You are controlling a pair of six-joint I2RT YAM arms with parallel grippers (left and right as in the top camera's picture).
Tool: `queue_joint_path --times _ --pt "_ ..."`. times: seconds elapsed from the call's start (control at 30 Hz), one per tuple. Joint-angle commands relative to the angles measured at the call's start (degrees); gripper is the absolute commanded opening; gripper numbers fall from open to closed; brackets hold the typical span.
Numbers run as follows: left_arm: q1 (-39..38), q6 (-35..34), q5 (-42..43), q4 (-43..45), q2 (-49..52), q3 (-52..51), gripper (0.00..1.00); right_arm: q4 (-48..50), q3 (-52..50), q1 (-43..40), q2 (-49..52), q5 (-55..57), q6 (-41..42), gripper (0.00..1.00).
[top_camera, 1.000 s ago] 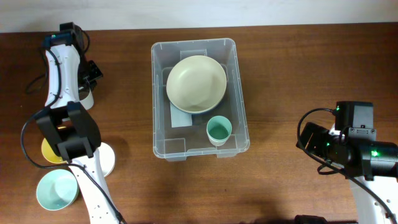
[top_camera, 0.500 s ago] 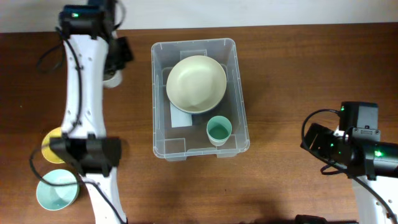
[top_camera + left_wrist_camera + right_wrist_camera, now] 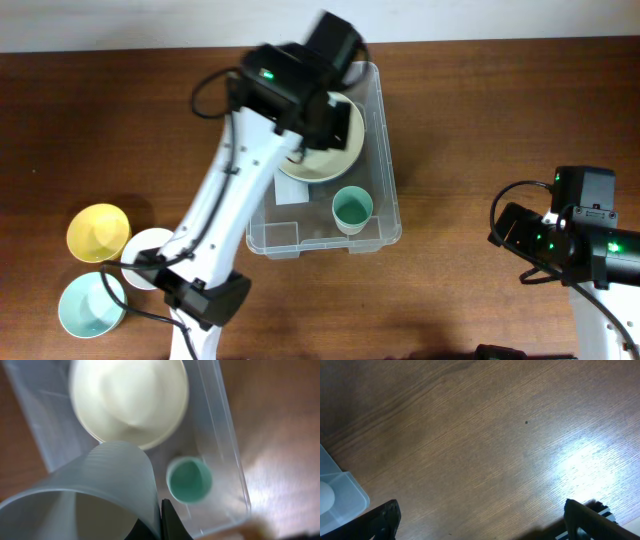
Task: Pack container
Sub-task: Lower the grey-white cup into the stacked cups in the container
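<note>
Left gripper (image 3: pixel 161 522) pinches a pale ribbed cup (image 3: pixel 90 495) directly over the container (image 3: pixel 388 150). Right gripper (image 3: pixel 480 517) gapes above open table (image 3: pixel 470 435), with the container's corner beside one finger.

Loose: yellow bowl (image 3: pixel 97 232), white bowl (image 3: pixel 145 247), mint bowl (image 3: pixel 90 305), grouped by near-left corner of table (image 3: pixel 480 120). Mid-table, towards far edge: cream bowl (image 3: pixel 127 400), teal cup (image 3: pixel 352 209). In left gripper: grey ribbed cup (image 3: pixel 100 485).
</note>
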Motion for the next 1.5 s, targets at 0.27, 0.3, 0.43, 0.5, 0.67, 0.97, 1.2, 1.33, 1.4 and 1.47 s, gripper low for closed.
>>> queue_joint_path --times 0.27,0.3,0.43,0.5,0.67,0.97,1.2,1.33,1.4,1.47 --pt "-6.56 -2.1 2.62 -0.15 -1.22 -12.35 0.0 -0.17 -0.2 -0.55 -0.28 0.5 0.31 1.0" --pt "-7.32 -2.08 2.58 0.04 -1.2 -12.72 0.0 -0.17 -0.2 -0.55 -0.28 0.48 0.31 1.0" --pt "-9.64 -2.1 2.43 1.64 -1.2 -13.16 0.01 -0.22 -0.2 -0.55 -0.28 0.5 0.31 1.0" --pt "-10.36 -2.12 2.43 2.14 -1.2 -13.18 0.01 -0.24 -0.2 -0.55 -0.28 0.48 0.31 1.0" --pt "-10.91 -2.1 2.43 3.5 -1.09 -14.01 0.01 -0.39 -0.2 -0.52 -0.28 0.46 0.31 1.0" --pt "-10.91 -2.08 5.42 11.5 -1.09 -21.2 0.01 -0.39 -0.2 -0.55 -0.31 0.44 0.33 1.0" --pt "-10.91 -2.05 5.57 13.81 -1.09 -24.09 0.11 -0.42 -0.2 -0.55 -0.31 0.44 0.31 1.0" --pt "-10.91 -2.05 5.57 13.81 -1.09 -24.09 0.51 -0.37 -0.2 -0.55 -0.31 0.44 0.33 1.0" --pt "-10.78 -2.01 5.33 13.7 -1.09 -24.06 0.57 -0.39 -0.2 -0.55 -0.28 0.46 0.31 1.0" --pt "-10.25 -1.81 3.3 13.38 -1.4 -23.63 0.59 -0.39 -0.2 -0.55 -0.31 0.46 0.31 1.0"
